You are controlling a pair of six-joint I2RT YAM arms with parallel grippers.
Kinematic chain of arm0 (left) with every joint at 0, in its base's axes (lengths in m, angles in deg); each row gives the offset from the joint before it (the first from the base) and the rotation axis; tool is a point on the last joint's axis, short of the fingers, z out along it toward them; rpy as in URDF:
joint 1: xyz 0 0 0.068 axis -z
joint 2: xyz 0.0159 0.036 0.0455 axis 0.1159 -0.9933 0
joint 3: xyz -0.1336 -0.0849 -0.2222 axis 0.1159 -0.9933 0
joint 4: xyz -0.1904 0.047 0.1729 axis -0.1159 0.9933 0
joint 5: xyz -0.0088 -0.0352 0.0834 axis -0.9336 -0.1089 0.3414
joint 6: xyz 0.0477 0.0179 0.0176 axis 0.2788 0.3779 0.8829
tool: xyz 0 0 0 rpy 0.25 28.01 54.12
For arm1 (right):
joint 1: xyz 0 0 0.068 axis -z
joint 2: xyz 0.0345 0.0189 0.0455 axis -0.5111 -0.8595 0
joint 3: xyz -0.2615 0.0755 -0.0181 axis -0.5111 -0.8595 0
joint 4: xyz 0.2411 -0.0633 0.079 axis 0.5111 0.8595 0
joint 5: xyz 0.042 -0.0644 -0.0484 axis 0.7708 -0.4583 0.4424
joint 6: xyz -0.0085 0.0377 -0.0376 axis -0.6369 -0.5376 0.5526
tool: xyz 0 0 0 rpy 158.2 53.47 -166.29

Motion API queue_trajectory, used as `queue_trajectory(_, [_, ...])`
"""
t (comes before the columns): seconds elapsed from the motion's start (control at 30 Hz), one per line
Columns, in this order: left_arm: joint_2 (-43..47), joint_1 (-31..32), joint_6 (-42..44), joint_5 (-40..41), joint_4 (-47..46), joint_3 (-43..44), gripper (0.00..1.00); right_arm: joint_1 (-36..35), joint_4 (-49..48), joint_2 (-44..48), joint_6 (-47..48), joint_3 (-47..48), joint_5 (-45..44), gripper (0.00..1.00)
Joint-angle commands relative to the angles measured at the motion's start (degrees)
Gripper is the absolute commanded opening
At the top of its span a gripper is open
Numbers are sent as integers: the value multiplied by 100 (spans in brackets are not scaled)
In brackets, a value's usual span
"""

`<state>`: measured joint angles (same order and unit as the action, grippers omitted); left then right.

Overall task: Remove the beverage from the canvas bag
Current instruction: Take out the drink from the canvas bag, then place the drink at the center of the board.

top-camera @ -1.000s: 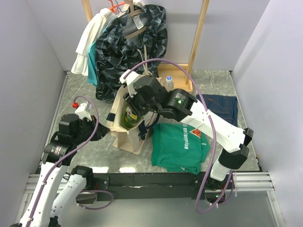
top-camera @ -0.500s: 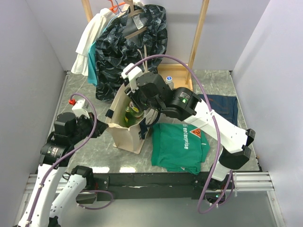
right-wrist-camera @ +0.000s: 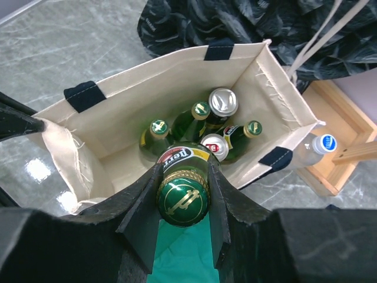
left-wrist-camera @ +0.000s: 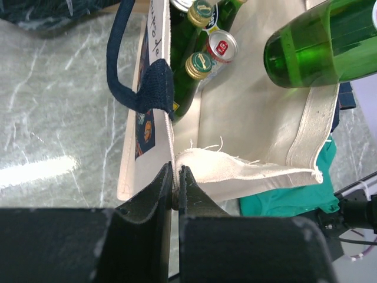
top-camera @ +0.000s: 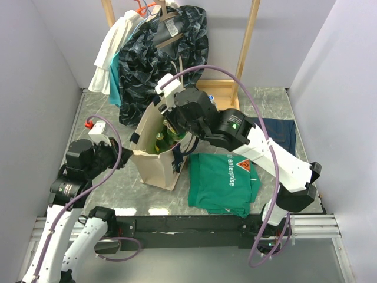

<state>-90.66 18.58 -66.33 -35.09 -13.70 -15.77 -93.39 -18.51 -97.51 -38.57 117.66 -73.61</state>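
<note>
- My right claw point(right-wrist-camera: 182, 187) is closed on the neck of the green bottle point(right-wrist-camera: 182, 199), one finger on each side just under the gold-and-green cap.
- The bottle's long axis runs up and down: cap up towards my wrist, base down towards the open mouth of the canvas bag point(right-wrist-camera: 177, 82).
- From my left wrist, the bottle's round base point(left-wrist-camera: 294, 56) shows over the bag's pale inner wall; I cannot tell whether it is clear of the rim.
- My left claw point(left-wrist-camera: 177, 188) is pinched tight on the bag's frayed rim, beside a navy strap point(left-wrist-camera: 126, 71).
- The bag stands upright on the marble table point(top-camera: 106, 118), and it holds other bottles point(right-wrist-camera: 159, 127) and cans point(right-wrist-camera: 222, 101).
- A green shirt point(top-camera: 224, 183) lies just beside the bag.
</note>
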Motion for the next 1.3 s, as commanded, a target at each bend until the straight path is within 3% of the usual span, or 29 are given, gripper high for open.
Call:
queue_trajectory(0.0, [161,-41,185,88,-874,56,1,-45,-1016,674,181,404,-419,0])
queue_trajectory(0.1, [66,-32,193,-131,-796,134,1,-54,-1060,779,190,352,-550,0])
queue_trajectory(0.4, [-138,-32,194,-555,-286,373,21,-54,-1201,973,471,281,-964,0])
queue_trajectory(0.47, [-102,-41,167,-501,-216,399,43,-54,-1227,999,559,272,-1034,0])
queue_trajectory(0.67, [-58,-32,115,-475,-128,434,61,-54,-1385,1113,770,176,-1429,0])
queue_trajectory(0.73, [-67,-41,106,-422,-110,425,74,-45,-1499,1166,849,44,-1596,0])
queue_trajectory(1.07, [38,-41,150,-89,-206,417,90,358,-1737,1509,788,-448,-1764,0])
queue_trajectory(1.27, [135,-41,193,193,-470,303,91,1043,-1790,1790,410,-957,-1404,0])
